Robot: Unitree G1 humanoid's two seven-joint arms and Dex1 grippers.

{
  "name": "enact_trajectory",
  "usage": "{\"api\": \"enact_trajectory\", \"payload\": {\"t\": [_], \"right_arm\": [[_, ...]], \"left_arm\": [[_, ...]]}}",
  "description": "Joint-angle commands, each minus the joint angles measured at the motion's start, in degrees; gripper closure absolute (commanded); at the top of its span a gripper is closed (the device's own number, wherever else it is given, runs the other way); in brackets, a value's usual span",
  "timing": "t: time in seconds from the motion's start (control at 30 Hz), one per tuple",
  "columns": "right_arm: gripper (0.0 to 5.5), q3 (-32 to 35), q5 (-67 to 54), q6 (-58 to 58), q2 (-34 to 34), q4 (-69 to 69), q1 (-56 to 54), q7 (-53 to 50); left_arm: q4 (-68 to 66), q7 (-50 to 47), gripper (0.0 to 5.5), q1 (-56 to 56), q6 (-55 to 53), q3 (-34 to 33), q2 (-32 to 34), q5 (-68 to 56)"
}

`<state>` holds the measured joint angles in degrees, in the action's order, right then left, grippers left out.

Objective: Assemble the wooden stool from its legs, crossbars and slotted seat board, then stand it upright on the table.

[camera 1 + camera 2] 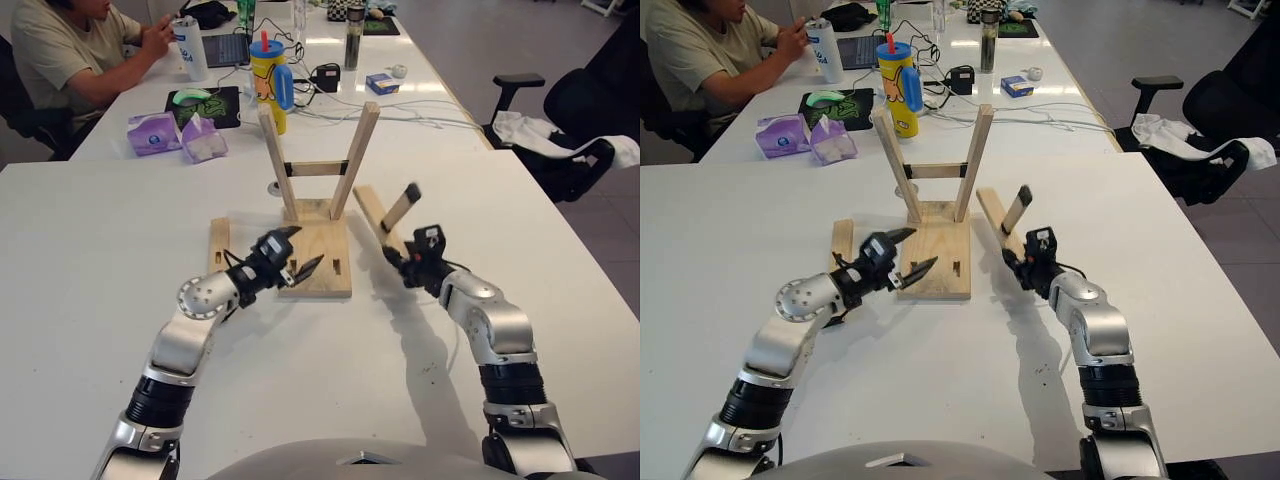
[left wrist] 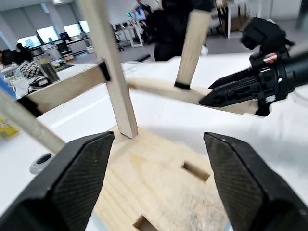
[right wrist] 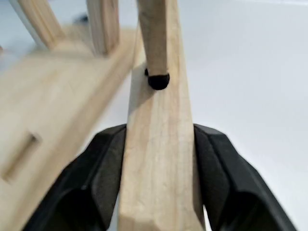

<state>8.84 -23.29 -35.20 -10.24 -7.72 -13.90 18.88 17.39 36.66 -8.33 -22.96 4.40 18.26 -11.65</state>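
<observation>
The slotted seat board (image 1: 322, 262) lies flat mid-table, with two legs (image 1: 280, 165) standing in its far end, joined by a crossbar (image 1: 316, 168). My left gripper (image 1: 308, 247) hovers open just over the board's left side, its wide-spread fingers (image 2: 82, 178) framing the slots (image 2: 195, 171). Held just off the table right of the board is another leg (image 1: 370, 212) with a short crossbar (image 1: 401, 205) sticking up from it. My right gripper (image 1: 390, 254) is shut on this leg's (image 3: 161, 144) near end. One more wooden piece (image 1: 219, 243) rests left of the board.
Behind the stool parts stand a yellow cup (image 1: 268, 80), tissue packs (image 1: 155, 132), a mouse pad and cables. A person sits at the far left. An office chair (image 1: 570, 150) is beyond the table's right edge. Bare white table (image 1: 100, 260) lies on both sides.
</observation>
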Motion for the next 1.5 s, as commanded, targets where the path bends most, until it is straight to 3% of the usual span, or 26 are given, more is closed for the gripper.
{"api": "enact_trajectory", "payload": {"t": [0.03,0.23,0.4,0.53,0.9,1.5], "right_arm": [[3.45,7.17,-14.01,-2.28,1.62,-5.83,-1.46,3.93],[3.45,12.24,-29.0,-10.72,-1.92,-10.54,3.97,7.07],[3.45,10.16,-43.61,-17.65,-2.46,-14.12,1.02,7.76],[3.45,4.88,-49.63,-24.52,-6.68,-13.37,0.1,12.22],[3.45,1.6,-56.03,-32.74,-16.5,-7.88,-1.64,23.4],[3.45,-0.18,-55.22,-33.08,-21.09,-7.06,-2.74,28.85]], "left_arm": [[2.69,1.62,1.59,-3.11,-12.62,-8.14,0.19,-15.33],[2.4,2.53,0.82,-8.36,-25.02,-14.14,2.16,-31.48],[1.82,1.19,0.12,-11.27,-31.96,-17.22,2.33,-42.36],[-0.06,0.85,0.1,-13.57,-36.5,-17.93,3.07,-49.25],[-4.9,-2.26,0.1,-18.64,-42.18,-21.74,5.35,-64.55],[-4.66,-0.68,2.74,-16.19,-43.87,-18.95,10.31,-69.36]]}}
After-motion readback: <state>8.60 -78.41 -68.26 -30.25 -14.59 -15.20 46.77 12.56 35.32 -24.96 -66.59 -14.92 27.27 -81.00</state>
